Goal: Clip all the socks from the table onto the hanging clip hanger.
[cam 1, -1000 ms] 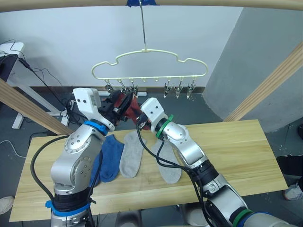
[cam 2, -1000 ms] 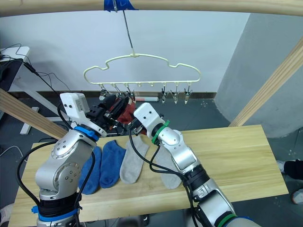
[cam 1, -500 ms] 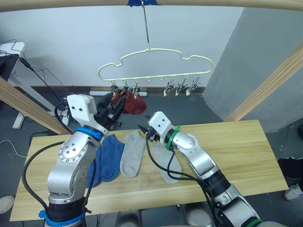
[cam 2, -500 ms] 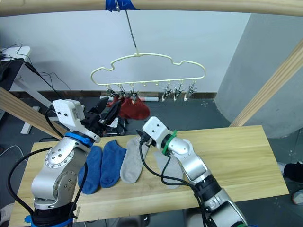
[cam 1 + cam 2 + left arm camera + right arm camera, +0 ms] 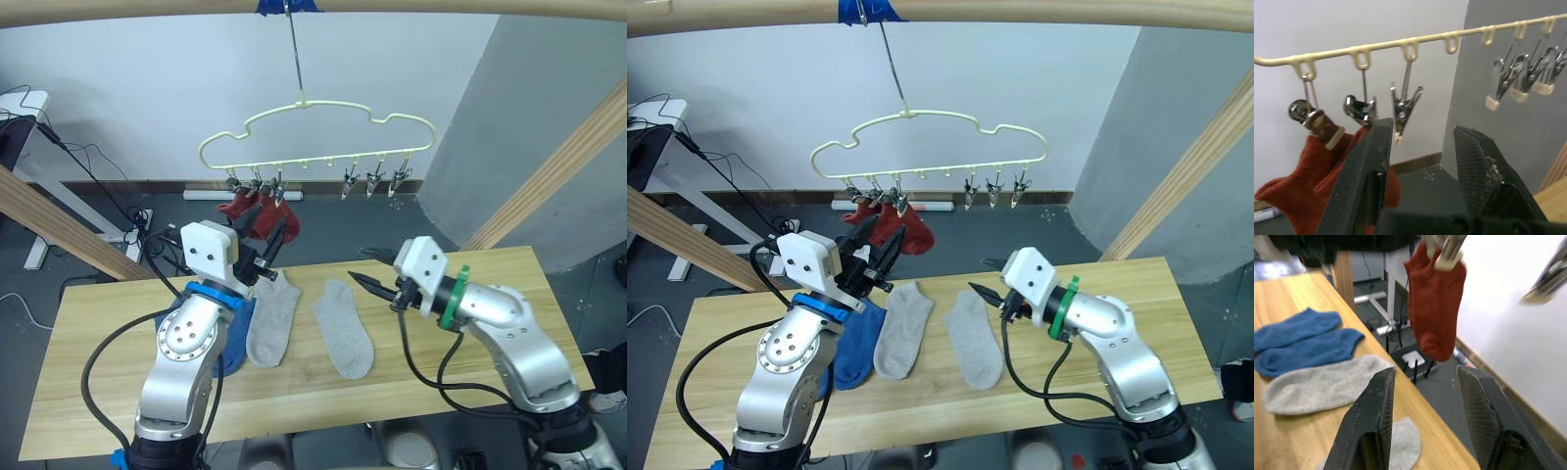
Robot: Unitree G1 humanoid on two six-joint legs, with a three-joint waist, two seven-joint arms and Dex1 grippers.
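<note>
Left gripper (image 5: 1422, 169): its two black fingers stood parted with nothing between them, raised toward the clips at centre left of the head view, just below the red socks. Right gripper (image 5: 370, 271): fingers likewise spread wide and empty, held above the table at centre right, tips aimed toward the middle of the frame.

Two rust red socks (image 5: 257, 213) hung side by side from the leftmost clips of the clip hanger (image 5: 313, 132), upper centre. The third clip (image 5: 1403, 108) from that end hung bare beside them; three more silver clips (image 5: 370, 180) bunched at the hanger's other end, also bare. The hanger's hook went up to a wooden pole (image 5: 441, 8) with blue tape along the top edge.

On the table (image 5: 509, 294), lower centre: two light grey socks (image 5: 344, 340) lay flat, near each other but apart, one just beside the blue socks (image 5: 1305, 340). Both blue socks lay side by side, touching, partly behind the left arm in the head views.
</note>
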